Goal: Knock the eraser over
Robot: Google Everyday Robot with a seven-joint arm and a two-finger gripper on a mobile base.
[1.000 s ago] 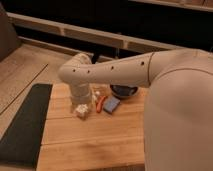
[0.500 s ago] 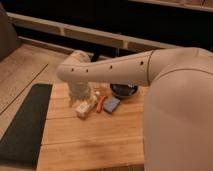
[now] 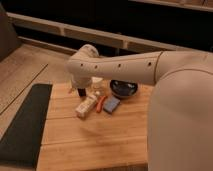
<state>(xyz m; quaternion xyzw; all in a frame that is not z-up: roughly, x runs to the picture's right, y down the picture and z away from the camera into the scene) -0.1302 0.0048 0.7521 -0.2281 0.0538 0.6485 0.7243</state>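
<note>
So here's where I'm at. My arm (image 3: 120, 65) reaches in from the right and runs across the back of the wooden table (image 3: 95, 142). It bends down at the wrist near the back left part of the boards. My gripper (image 3: 81, 91) hangs there as a pale shape under the white wrist housing, pointing down at the table. Honestly I can't tell whether it's clenched or released, since the wrist covers most of it. It doesn't look like it's holding anything.

The eraser (image 3: 86, 106) is the cream-white block just in front of the gripper and a touch to its right. It lies lengthwise on the wood, slanted, with its near end pointing toward the front left and its far end toward the back right. It's below the gripper, and they don't touch.

Just right of the eraser there's a thin orange-red stick (image 3: 101, 104) at roughly the same slant. Next to that is a flat blue pad (image 3: 112, 104). Behind the pad sits a dark bowl (image 3: 123, 88), partly tucked under my arm. A dark mat (image 3: 25, 125) runs along the left edge of the table.
</note>
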